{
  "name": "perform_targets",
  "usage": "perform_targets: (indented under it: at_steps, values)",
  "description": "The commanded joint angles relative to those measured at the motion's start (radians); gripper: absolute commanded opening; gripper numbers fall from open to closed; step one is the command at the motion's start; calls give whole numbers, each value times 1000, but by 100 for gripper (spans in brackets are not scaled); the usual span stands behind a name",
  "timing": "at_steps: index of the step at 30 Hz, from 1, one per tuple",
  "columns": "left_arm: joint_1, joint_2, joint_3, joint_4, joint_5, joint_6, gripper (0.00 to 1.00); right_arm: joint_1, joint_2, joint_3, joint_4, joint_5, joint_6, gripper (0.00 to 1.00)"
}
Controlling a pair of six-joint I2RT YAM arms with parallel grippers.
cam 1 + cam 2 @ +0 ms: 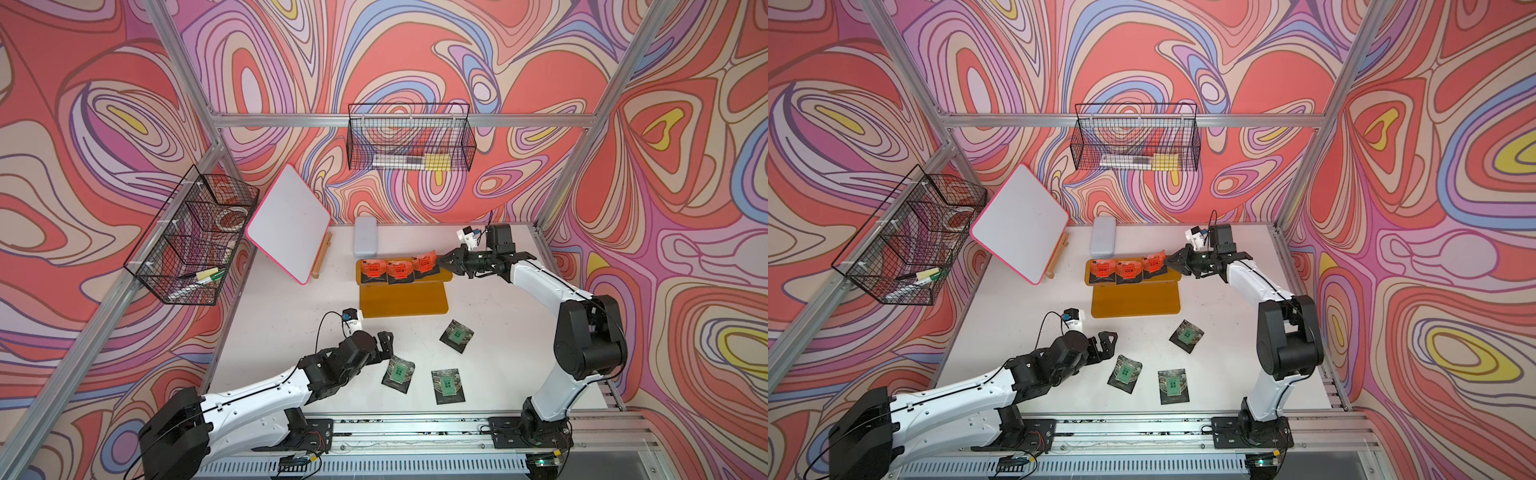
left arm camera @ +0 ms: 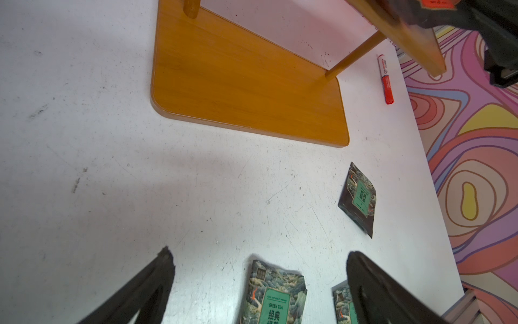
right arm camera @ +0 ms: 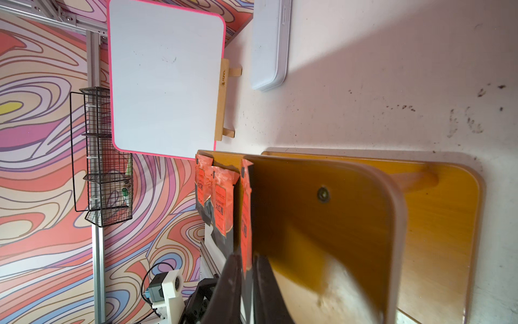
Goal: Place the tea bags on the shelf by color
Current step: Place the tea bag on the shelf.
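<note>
Sorting tea, halfway there: orange row pretty much done, greens untouched.
All three orange bags (image 1: pixel 400 271) sit side by side on the shelf's (image 1: pixel 403 301) top tier (image 1: pixel 444 277), labels up. The right tool (image 1: pixel 441 261) is at the end of that row with its jaws nearly together on the edge of the last orange bag (image 1: pixel 424 264), whose corner rides up a bit, so I'd say that one isn't let go yet. The lower tier (image 1: pixel 415 307) is bare. The three green bags (image 1: pixel 456 336) lie flat on the bench (image 1: pixel 291 316) in front of the shelf, none touching it. The left tool (image 1: pixel 386 351) hangs spread wide just beside the nearest green bag (image 1: pixel 397 372), holding nothing. So what's left: release the orange one, then three greens onto the lower tier.
</note>
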Motion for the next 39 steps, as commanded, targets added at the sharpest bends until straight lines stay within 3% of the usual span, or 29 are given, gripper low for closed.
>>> perform_targets:
  at_steps: [1,15,32,39]
  values:
    - [-4,4,5,12,-19,1,99,-7,15,26,-19,11,-17,16]
    - [-4,-2,4,6,-21,0,99,-6,16,35,-53,33,-32,23]
    - [-5,-12,1,-4,-22,-2,99,-7,1,43,-97,69,-59,25]
    - [-4,-39,8,-39,1,28,99,-7,-58,20,-125,87,-84,31]
